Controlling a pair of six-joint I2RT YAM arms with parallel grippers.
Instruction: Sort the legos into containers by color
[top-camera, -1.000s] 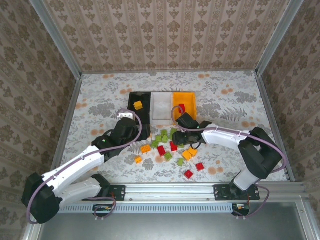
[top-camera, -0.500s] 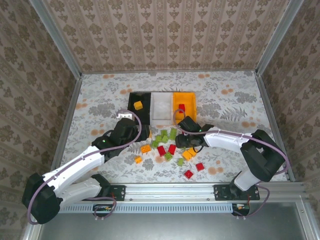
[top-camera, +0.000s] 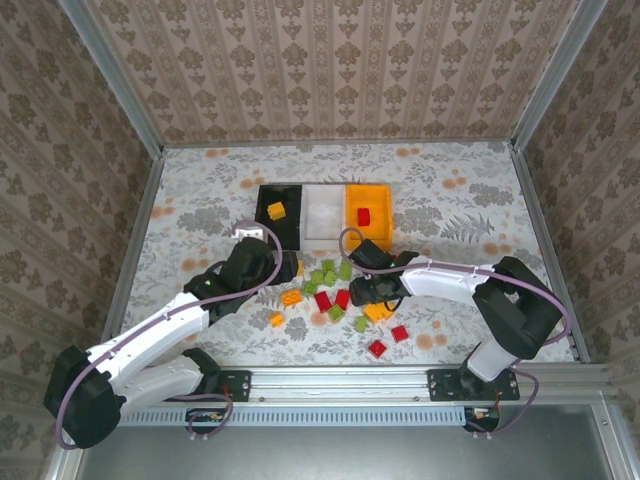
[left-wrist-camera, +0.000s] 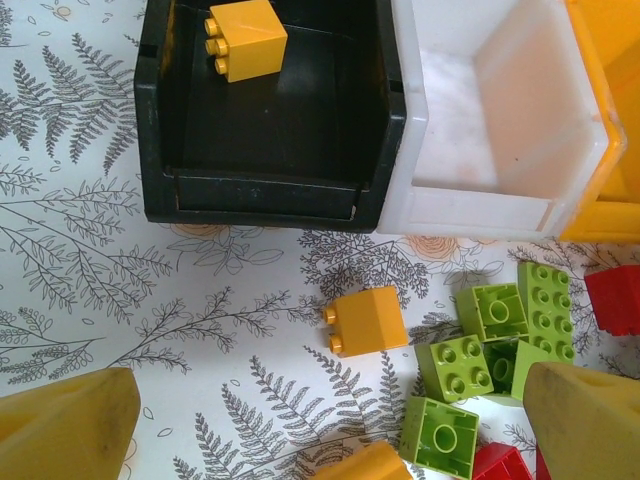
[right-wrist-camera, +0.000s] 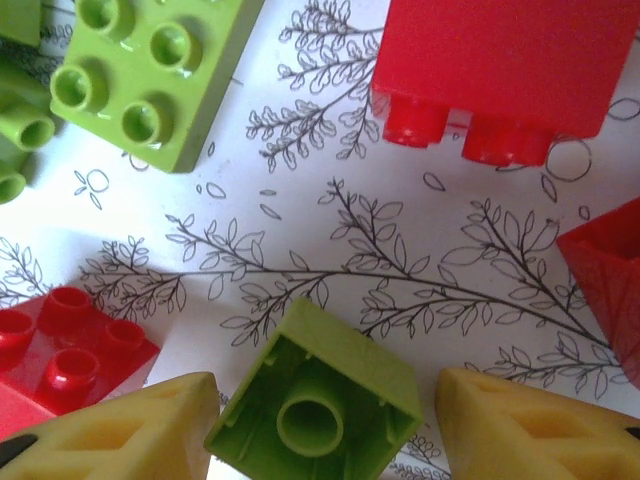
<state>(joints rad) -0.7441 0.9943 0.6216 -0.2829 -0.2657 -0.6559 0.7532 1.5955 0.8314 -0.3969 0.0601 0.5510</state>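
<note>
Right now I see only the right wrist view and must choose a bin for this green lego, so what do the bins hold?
Observer: The orange bin holds one red lego.
Operator: And the black one?
Observer: The black bin holds one yellow lego.
Operator: The white one?
Observer: The white bin, between those two, has no lego that I can see.

Bricks hem my right pincer (right-wrist-camera: 325, 415): a green brick (right-wrist-camera: 315, 395) sits between its fingers, red bricks upper right (right-wrist-camera: 500, 60) and lower left (right-wrist-camera: 60, 350). From above, the counter (top-camera: 450, 180) lies bare at the upper strip, above the bins (top-camera: 323, 212).
</note>
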